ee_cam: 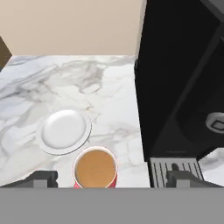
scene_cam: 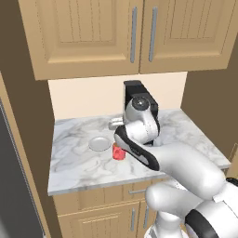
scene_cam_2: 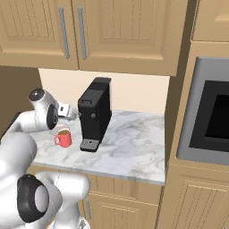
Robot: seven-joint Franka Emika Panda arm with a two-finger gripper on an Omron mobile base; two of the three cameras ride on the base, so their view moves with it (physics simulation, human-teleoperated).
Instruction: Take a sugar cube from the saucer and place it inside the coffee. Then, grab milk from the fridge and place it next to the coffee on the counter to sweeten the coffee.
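The coffee, a red mug (ee_cam: 95,168) of brown liquid, stands on the marble counter (ee_cam: 52,87), to the left of the black coffee machine's drip grille. The pale saucer (ee_cam: 64,130) beside it is bare. No sugar cube shows on the saucer or on the liquid's surface. My gripper (ee_cam: 113,179) hangs open above the mug, one fingertip (ee_cam: 43,178) on each side and nothing between them. In the base views the mug (scene_cam: 118,152) (scene_cam_2: 64,138) sits below my hand (scene_cam_2: 67,112), next to the saucer (scene_cam: 99,143). The milk is out of view.
The coffee machine (scene_cam_2: 94,114) stands at the back of the counter (scene_cam: 79,162), with wood wall cabinets (scene_cam: 130,32) above. A built-in oven (scene_cam_2: 210,116) is on the right. A dark grey panel (scene_cam: 9,186) runs down the left edge.
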